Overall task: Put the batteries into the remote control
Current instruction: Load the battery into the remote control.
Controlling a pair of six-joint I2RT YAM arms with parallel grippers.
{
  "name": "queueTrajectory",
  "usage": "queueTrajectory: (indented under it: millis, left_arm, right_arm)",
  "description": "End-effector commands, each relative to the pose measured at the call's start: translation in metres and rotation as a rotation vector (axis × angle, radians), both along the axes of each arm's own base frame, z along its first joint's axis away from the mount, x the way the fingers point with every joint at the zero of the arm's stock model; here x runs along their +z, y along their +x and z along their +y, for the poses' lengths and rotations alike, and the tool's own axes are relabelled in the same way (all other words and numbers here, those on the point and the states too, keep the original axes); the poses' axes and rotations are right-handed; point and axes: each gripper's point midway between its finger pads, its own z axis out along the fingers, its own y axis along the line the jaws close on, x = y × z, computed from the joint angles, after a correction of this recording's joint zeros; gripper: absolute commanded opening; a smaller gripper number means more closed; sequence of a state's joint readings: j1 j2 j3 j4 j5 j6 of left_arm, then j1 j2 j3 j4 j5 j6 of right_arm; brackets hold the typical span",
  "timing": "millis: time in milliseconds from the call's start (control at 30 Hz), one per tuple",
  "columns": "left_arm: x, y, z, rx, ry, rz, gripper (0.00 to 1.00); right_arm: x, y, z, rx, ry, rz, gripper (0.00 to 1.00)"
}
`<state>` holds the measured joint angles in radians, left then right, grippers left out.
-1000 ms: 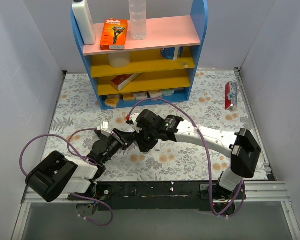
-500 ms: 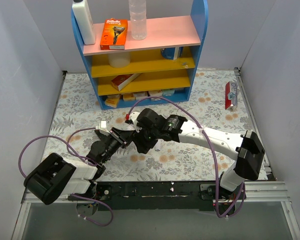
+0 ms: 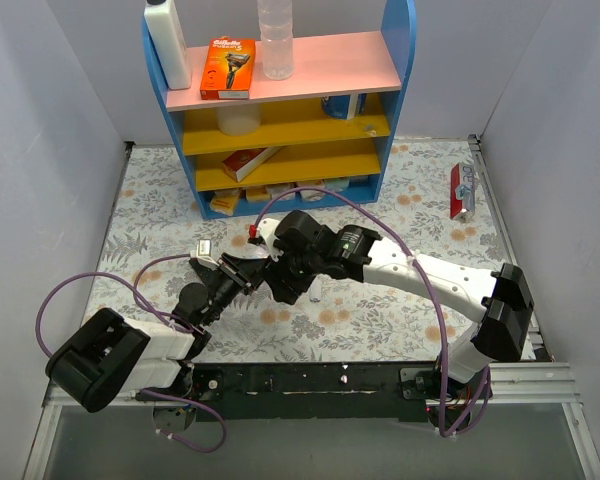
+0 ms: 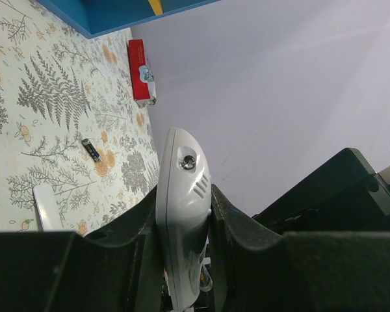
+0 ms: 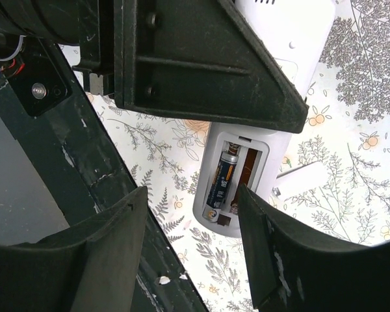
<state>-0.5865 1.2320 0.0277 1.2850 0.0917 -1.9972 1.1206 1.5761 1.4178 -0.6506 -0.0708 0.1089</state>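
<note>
Left wrist view: your left gripper (image 4: 184, 224) is clamped tight on the white remote (image 4: 181, 162), and there's a loose battery (image 4: 91, 149) lying left of the remote. Your right gripper (image 5: 192, 192) hangs over the remote's open compartment (image 5: 246, 170), fingers apart, with a seated battery (image 5: 221, 182) in the left slot.

Soft, even light falls from above onto the table (image 3: 160, 210), and we get bright colours with only faint shadows under the arms. In the left wrist view the remote control (image 4: 181, 195) shows a mild sheen, while the fingers (image 4: 117, 260) close to the lens turn blurry black. In the right wrist view the battery (image 5: 220, 185) reads crisp, and the fingers (image 5: 97, 260) there are underexposed.
</note>
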Motion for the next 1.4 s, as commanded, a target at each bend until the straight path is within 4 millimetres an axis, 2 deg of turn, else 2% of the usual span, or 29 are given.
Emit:
queueTrajectory:
  millis: [0,233,400,600,733,967,1367]
  left_arm:
    - [0.058,-0.052,0.032,-0.036,-0.257,-0.201,0.0]
    - [0.056,-0.052,0.03,-0.048,-0.264,-0.18,0.0]
    - [0.056,-0.052,0.029,-0.057,-0.27,-0.17,0.0]
    - [0.058,-0.054,0.026,-0.081,-0.273,-0.168,0.0]
    - [0.06,-0.055,0.023,-0.101,-0.278,-0.163,0.0]
    - [0.062,-0.057,0.021,-0.118,-0.281,-0.163,0.0]
    - [0.064,-0.058,0.02,-0.129,-0.281,-0.163,0.0]
  right_arm:
    - [0.034,0.005,0.002,0.021,0.062,-0.067,0.65]
    - [0.05,0.005,-0.003,0.135,0.085,-0.168,0.63]
    - [0.06,-0.003,-0.01,0.321,0.117,-0.284,0.53]
    - [0.051,-0.015,-0.023,0.534,0.111,-0.391,0.49]
    - [0.043,-0.015,-0.028,0.638,0.11,-0.487,0.46]
    - [0.049,-0.019,-0.024,0.713,0.173,-0.571,0.4]
    - [0.043,-0.019,-0.013,0.741,0.174,-0.547,0.34]
